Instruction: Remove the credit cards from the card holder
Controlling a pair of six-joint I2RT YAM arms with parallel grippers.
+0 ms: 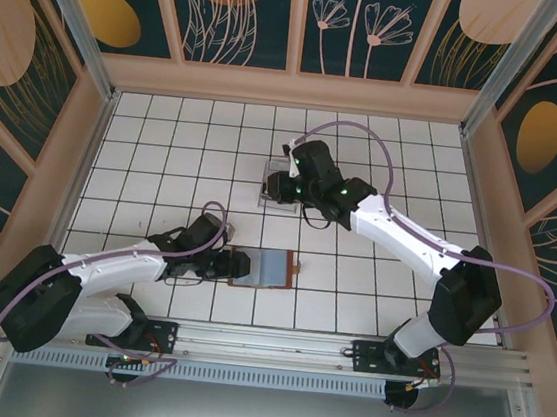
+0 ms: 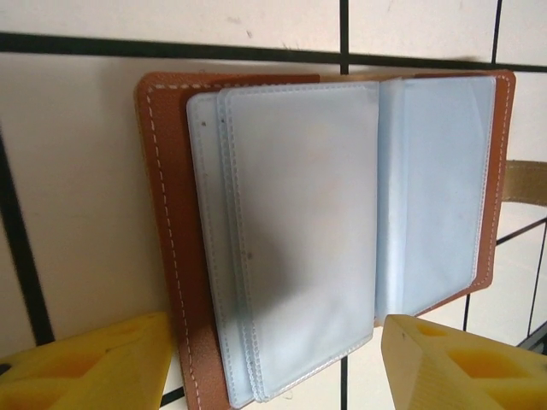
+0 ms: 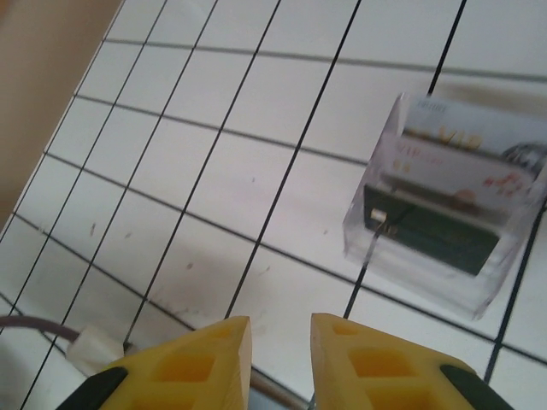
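Our left gripper (image 2: 275, 337) stands with its jaws spread wide and nothing between them, one yellow finger at each side of the near edge of the card holder (image 2: 167, 213). We cannot tell whether either finger presses on it. The card holder lies opened flat on the tiled table (image 3: 214, 171), close to the arm bases, brown cover down and its pale blue sleeves (image 2: 299, 213) fanned upward. No card shows through the sleeves we can see, though a lower one could hide something. We judge the holder to be light and limp. It would slide or lift if pulled, so it is best pinned by the stitched leather margin, not by the floppy plastic. Farther out, our right gripper (image 3: 280, 325) hangs above bare tiles with only a narrow gap between its fingers and nothing in it. Beyond it, toward the back of the table and well apart from the holder, the clear tray (image 3: 363, 239) holds the credit cards (image 3: 436, 231), stacked at a slant. They look thin, stiff, light and slick. Any card left should be pinched by the short edge that protrudes from its sleeve and drawn out in line with the pocket.
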